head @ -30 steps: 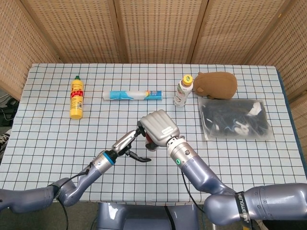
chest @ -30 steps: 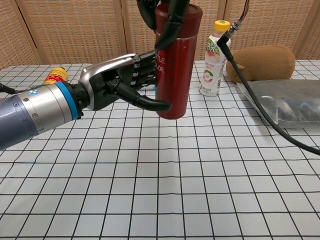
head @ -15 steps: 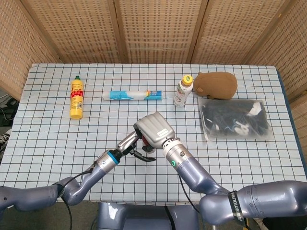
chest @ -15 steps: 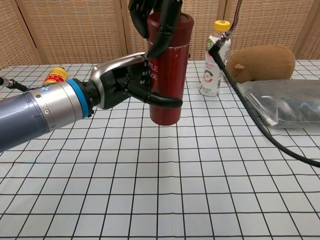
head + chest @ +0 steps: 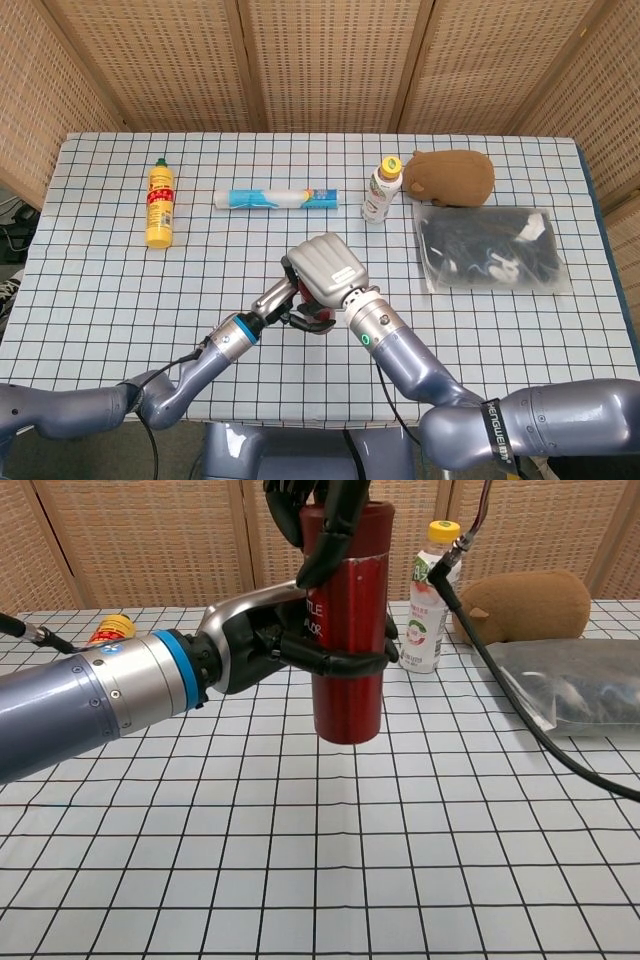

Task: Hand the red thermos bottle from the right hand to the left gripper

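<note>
The red thermos bottle [image 5: 349, 630] hangs upright above the table, its base off the cloth. My right hand [image 5: 318, 510] grips its top from above; in the head view that hand [image 5: 324, 270] covers nearly all of the bottle. My left hand [image 5: 290, 640] reaches in from the left, and its fingers [image 5: 340, 663] wrap around the middle of the bottle. In the head view the left hand [image 5: 285, 303] sits just under the right one.
At the back of the checked table [image 5: 120, 290] lie a yellow bottle [image 5: 159, 204], a blue-white tube [image 5: 276, 199], a small white bottle [image 5: 379, 189] and a brown plush toy [image 5: 450, 177]. A clear bag of dark items [image 5: 492, 250] lies at right.
My left hand moved right and its fingers closed around the bottle's middle. The bottle, still held by my right hand, shifted slightly right.
</note>
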Action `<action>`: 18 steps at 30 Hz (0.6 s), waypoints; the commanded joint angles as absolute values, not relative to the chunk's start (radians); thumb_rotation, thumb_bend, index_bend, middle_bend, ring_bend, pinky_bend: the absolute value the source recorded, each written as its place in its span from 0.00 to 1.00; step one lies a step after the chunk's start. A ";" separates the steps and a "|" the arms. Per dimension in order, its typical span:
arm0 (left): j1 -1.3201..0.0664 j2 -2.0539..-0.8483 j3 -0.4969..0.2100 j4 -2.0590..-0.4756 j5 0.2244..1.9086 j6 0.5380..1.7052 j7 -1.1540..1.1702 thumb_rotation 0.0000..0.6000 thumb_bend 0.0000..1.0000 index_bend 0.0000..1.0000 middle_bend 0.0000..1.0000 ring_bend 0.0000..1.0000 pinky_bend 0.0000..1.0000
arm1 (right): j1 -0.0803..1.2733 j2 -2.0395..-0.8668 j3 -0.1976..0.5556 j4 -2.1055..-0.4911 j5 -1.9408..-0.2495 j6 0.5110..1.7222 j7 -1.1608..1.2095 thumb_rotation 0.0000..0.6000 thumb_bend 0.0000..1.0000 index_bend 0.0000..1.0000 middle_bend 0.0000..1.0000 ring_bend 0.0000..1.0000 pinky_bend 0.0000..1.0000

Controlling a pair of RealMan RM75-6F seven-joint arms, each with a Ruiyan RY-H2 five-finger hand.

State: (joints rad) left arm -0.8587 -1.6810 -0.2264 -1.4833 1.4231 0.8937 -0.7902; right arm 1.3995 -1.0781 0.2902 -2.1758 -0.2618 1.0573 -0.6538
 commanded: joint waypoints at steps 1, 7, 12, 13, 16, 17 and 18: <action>-0.858 -1.689 -0.229 -1.486 1.411 0.897 -0.772 1.00 0.34 0.64 0.46 0.45 0.40 | 1.398 -1.074 0.290 -2.178 -0.264 1.055 -0.651 1.00 0.61 0.68 0.59 0.60 0.76; -0.854 -1.700 -0.231 -1.484 1.394 0.907 -0.743 1.00 0.34 0.68 0.49 0.46 0.40 | 1.388 -1.058 0.287 -2.186 -0.266 1.029 -0.631 1.00 0.14 0.15 0.12 0.21 0.40; -0.852 -1.702 -0.236 -1.482 1.384 0.909 -0.732 1.00 0.34 0.70 0.50 0.46 0.40 | 1.379 -1.032 0.289 -2.190 -0.267 0.990 -0.605 1.00 0.00 0.00 0.00 0.00 0.07; -0.852 -1.701 -0.237 -1.482 1.382 0.909 -0.727 1.00 0.34 0.70 0.50 0.46 0.40 | 1.377 -1.027 0.290 -2.192 -0.269 0.988 -0.600 1.00 0.00 0.00 0.00 0.00 0.06; -0.853 -1.697 -0.241 -1.487 1.377 0.907 -0.720 1.00 0.34 0.70 0.50 0.46 0.40 | 1.377 -1.015 0.288 -2.197 -0.275 0.989 -0.599 1.00 0.00 0.00 0.00 0.00 0.06; -0.853 -1.695 -0.243 -1.490 1.375 0.906 -0.718 1.00 0.34 0.70 0.50 0.46 0.40 | 1.377 -1.012 0.288 -2.199 -0.276 0.990 -0.598 1.00 0.00 0.00 0.00 0.00 0.06; -0.854 -1.694 -0.244 -1.491 1.373 0.904 -0.716 1.00 0.34 0.70 0.50 0.46 0.40 | 1.376 -1.010 0.289 -2.202 -0.277 0.992 -0.595 1.00 0.00 0.00 0.00 0.00 0.06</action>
